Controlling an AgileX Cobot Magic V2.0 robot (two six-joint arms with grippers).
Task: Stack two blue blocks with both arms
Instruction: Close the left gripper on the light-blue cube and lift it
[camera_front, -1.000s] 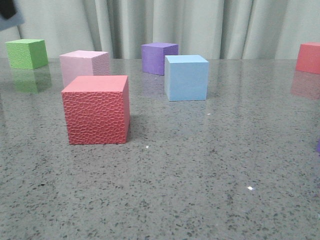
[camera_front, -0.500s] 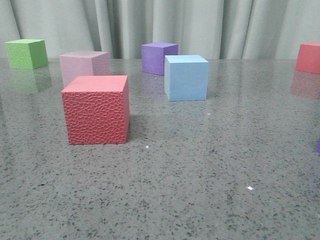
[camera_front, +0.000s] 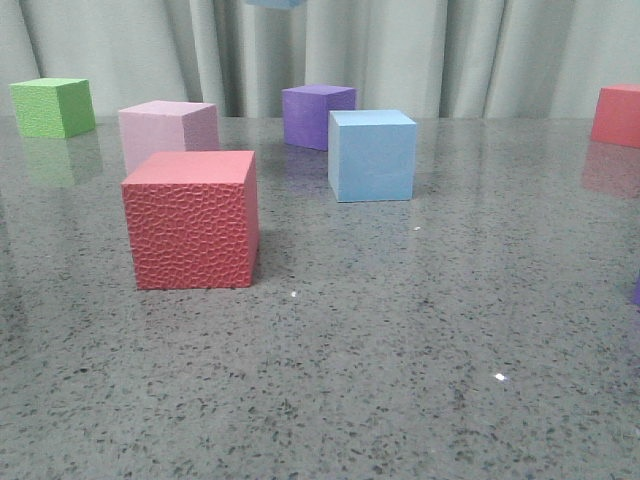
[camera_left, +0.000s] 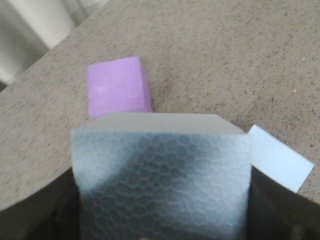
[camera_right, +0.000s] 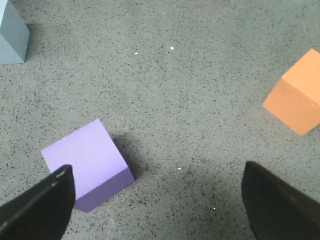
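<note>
Aloft, one blue block (camera_left: 160, 175) sits clamped between the left fingers (camera_left: 280, 210), only its underside peeking in at the front view's top edge, at 12 o'clock. Below it on the table (camera_front: 400, 340) rests the second blue block (camera_front: 372, 156), with a purple cube (camera_front: 317, 115) just behind at 11 o'clock and a red cube (camera_front: 190, 219) nearer at 8 o'clock. Meanwhile the right fingers (camera_right: 37, 207) hang apart and empty above a lilac cube (camera_right: 87, 164), an orange cube (camera_right: 297, 92) well off at 2 o'clock.
</note>
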